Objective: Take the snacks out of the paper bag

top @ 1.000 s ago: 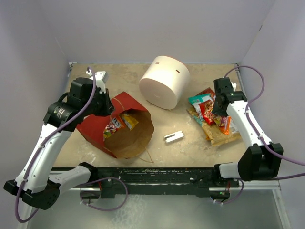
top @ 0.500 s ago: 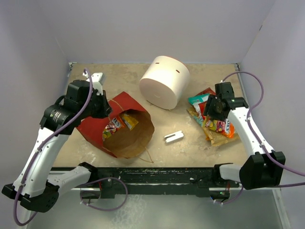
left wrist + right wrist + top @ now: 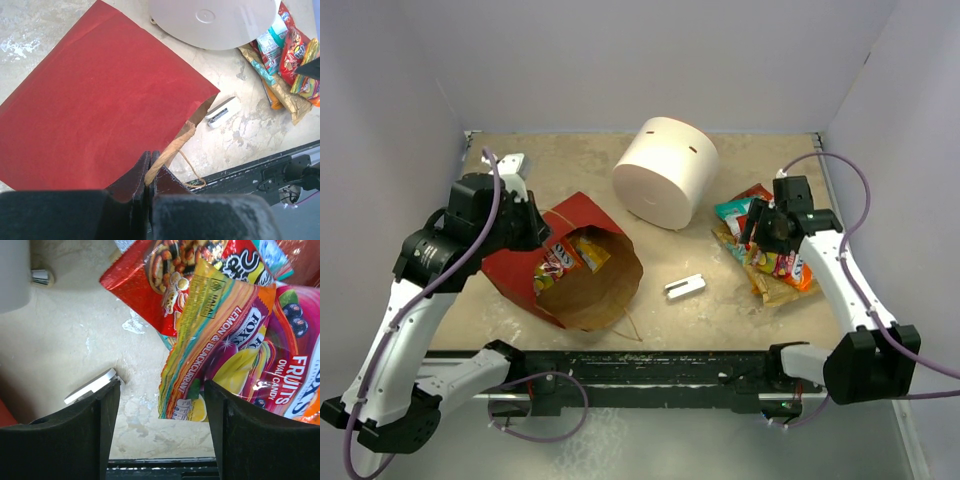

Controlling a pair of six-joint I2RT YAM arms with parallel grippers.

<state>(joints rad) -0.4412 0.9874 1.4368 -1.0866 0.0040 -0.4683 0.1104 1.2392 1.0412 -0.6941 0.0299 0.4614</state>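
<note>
Left gripper (image 3: 149, 172), checked in the left wrist view, is pinched closed on a handle of the paper bag (image 3: 100, 100). The handle's twisted tan paper is caught between its fingers (image 3: 132, 180). I see the bag lying on its side at the left centre of the table (image 3: 740, 310), red face up, mouth gaping toward the lower right of the top view. Orange and yellow packets (image 3: 570, 258) show against the brown lining just inside the mouth. A twine handle (image 3: 192, 172) trails from the rim onto the table.

At upper centre a white cylinder (image 3: 665, 172) rests on its side, near the bag's far corner. A small white stapler (image 3: 685, 287) lies just right of the bag's mouth, apart from it.

At right centre I record a pile of snacks (image 3: 782, 266), red, teal, orange and yellow, overlapping one another. The right gripper (image 3: 161, 390) is spread wide at the near left edge of this pile. A striped yellow candy packet (image 3: 215, 340) sits between its fingers in the right wrist view. Whether either finger touches it, I cannot tell.
</note>
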